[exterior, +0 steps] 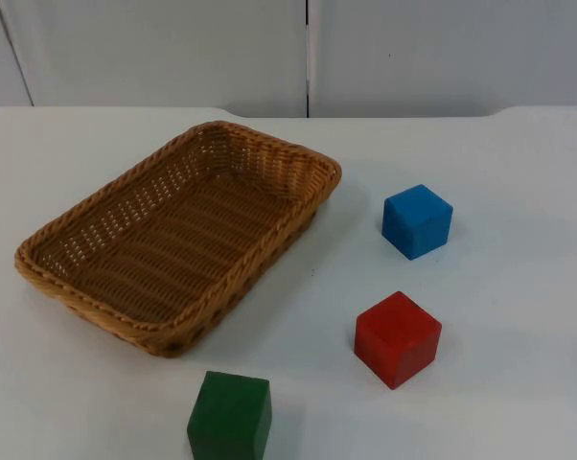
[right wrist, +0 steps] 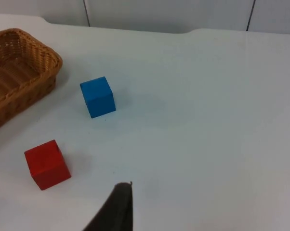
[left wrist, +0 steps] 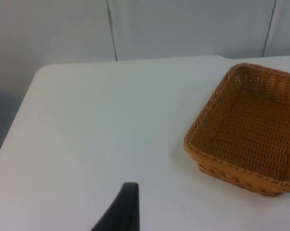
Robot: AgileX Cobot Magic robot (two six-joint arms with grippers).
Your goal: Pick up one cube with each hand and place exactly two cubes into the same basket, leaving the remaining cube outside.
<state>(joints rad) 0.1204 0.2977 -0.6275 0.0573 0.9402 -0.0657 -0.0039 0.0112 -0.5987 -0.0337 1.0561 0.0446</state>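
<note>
- The wicker basket (exterior: 178,235) lies empty on the white desk (exterior: 519,172), open side up, ready to take two cubes;
- blue cube (exterior: 417,221) and red cube (exterior: 397,338) sit apart beside it, green cube (exterior: 229,418) near its front corner, each free to grasp;
- left tool (left wrist: 121,211) and right tool (right wrist: 113,209) hover above the desk, holding nothing; I cannot tell their width.

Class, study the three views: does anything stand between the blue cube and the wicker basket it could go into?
Nothing visible does. The blue cube sits apart from the wicker basket, with bare white table between them. The red cube and green cube lie nearer the camera, off that path.
</note>
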